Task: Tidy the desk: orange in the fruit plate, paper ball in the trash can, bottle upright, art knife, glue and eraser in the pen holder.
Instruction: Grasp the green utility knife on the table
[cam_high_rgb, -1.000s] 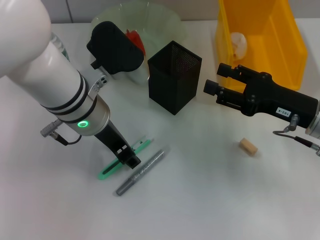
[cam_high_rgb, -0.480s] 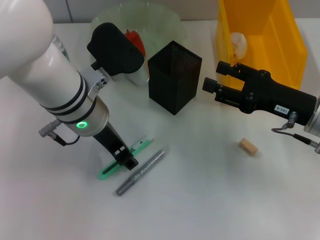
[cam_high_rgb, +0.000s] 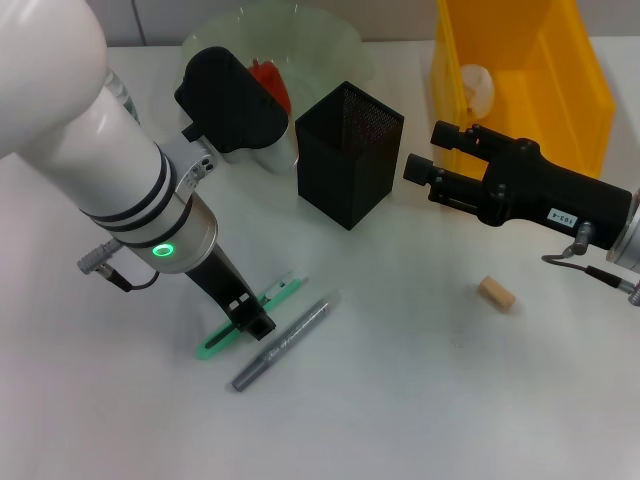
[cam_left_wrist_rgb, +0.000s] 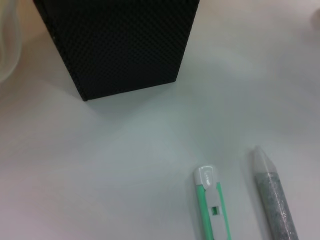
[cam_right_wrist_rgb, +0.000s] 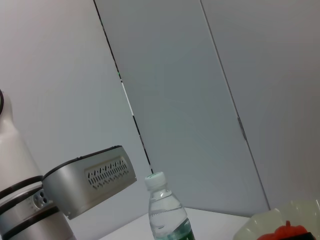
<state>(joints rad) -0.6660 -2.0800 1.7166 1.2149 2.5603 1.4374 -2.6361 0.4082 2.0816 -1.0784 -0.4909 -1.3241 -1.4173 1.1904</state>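
Green plastic marks the art knife (cam_high_rgb: 286, 291), lying flat at seven o'clock from the pen holder (cam_high_rgb: 350, 150), with the left gripper (cam_high_rgb: 255, 322) planted on it. Over the last second this arm has hardly stirred, so the pick-up appears to be settling rather than lifting. Whether the gripper has closed on the knife cannot be told, since its black tip covers the handle's middle. The grey glue (cam_high_rgb: 285, 343) lies just beside the knife, apart from it.

At eleven o'clock from the holder, the fruit plate (cam_high_rgb: 330, 45) shows a red-orange shape, probably the orange (cam_high_rgb: 270, 78), half hidden behind the left arm's casing. The bottle (cam_right_wrist_rgb: 167, 215) stands upright in the right wrist view; its base is cut off.

The right gripper (cam_high_rgb: 430, 155), spread and empty, has edged slightly toward the holder from three o'clock, in the air. That suggests it is only waiting. The eraser (cam_high_rgb: 497, 292) sits untouched at four o'clock. The paper ball (cam_high_rgb: 476, 88) already lies in the yellow trash can (cam_high_rgb: 590, 90) at two o'clock. Three items look left to stow.
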